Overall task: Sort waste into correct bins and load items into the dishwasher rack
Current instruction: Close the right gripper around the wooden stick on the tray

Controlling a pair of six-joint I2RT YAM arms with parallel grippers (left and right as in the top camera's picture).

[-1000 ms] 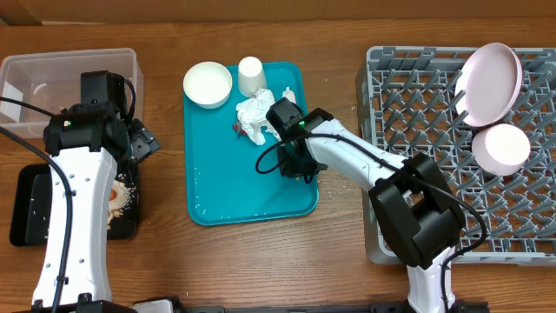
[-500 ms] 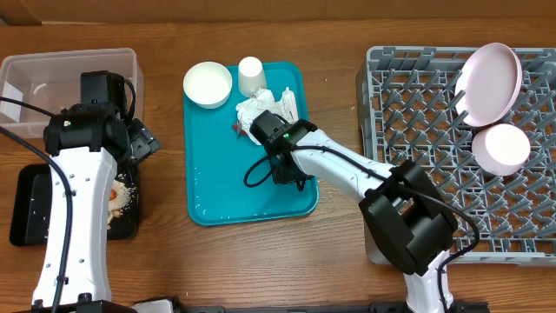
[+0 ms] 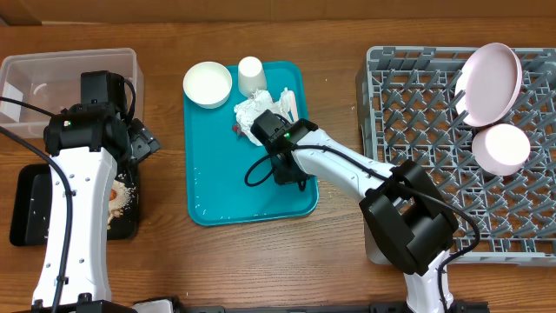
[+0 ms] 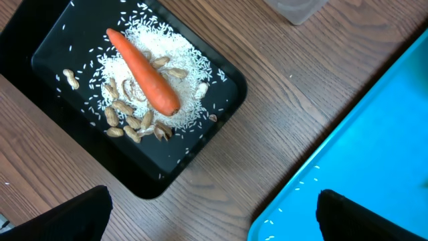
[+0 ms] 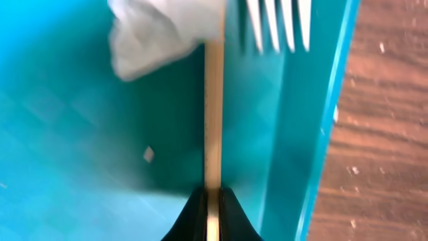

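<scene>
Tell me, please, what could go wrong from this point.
1. The right jaws pinch the thin stick, apparently near one end; it may pivot or slip when lifted.
2. Its far end touches the tissue, which might drag along.
3. The fork lies close beside it and could be nudged.

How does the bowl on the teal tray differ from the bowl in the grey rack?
The tray bowl sits mouth up at a corner of the teal tray; the rack bowl rests among pegs in the rack. The tray bowl looks cream, the rack bowl faintly pink. Both are round.
</scene>
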